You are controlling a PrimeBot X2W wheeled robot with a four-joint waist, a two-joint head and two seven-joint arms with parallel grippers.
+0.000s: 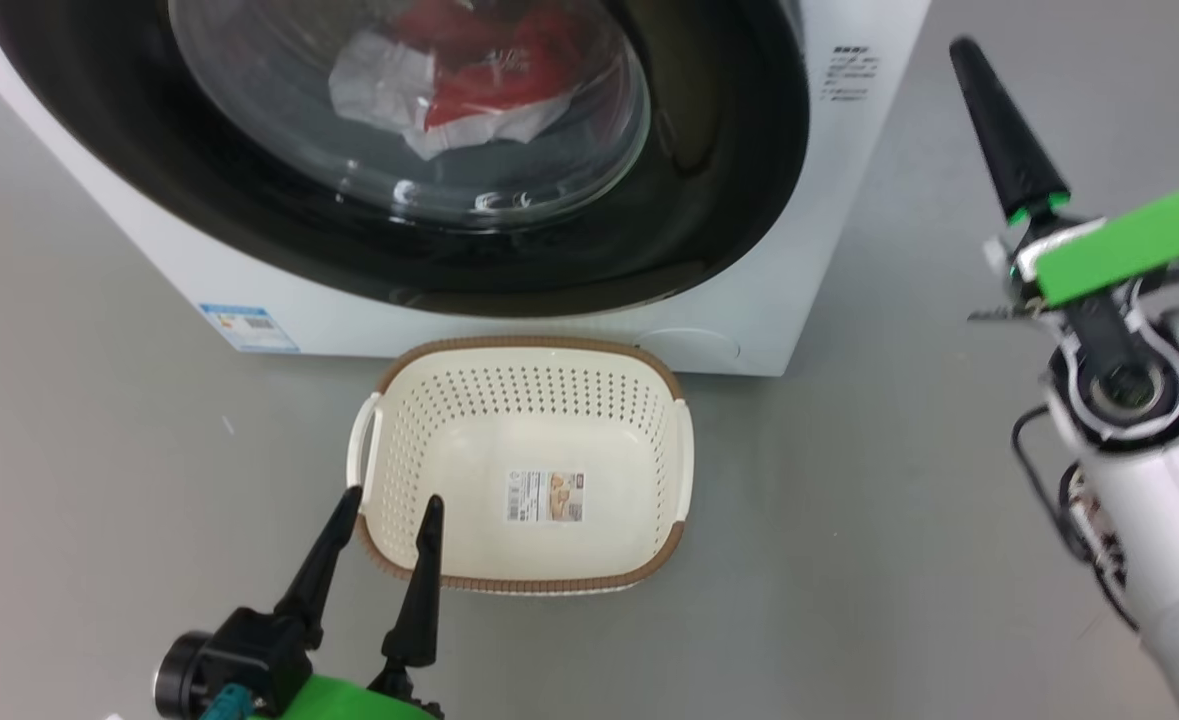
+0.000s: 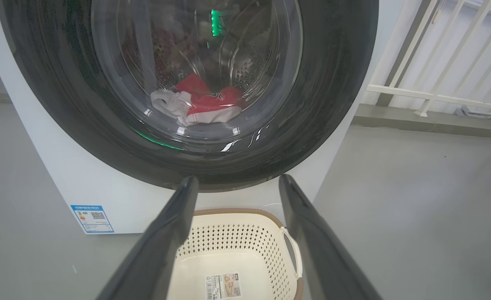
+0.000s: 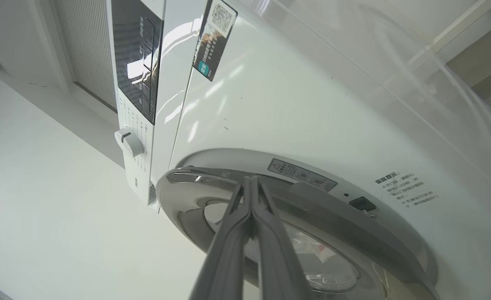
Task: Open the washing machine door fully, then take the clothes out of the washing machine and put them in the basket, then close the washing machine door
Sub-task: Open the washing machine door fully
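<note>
Right gripper [image 3: 251,180], fingers pressed together, points at the edge of the round glossy black-rimmed glass door [image 1: 739,150] — seemingly closed on the big white washer [image 1: 829,220]; hook behind that rim, sweep wide. Left gripper [image 1: 392,498] spread.

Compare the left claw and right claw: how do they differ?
The left claw is open, fingers spread; the right claw is shut, fingers pressed together. The left claw hangs over the basket's near rim; the right claw aims at the washing machine door's rim. Both have dark fingers and hold nothing.
</note>
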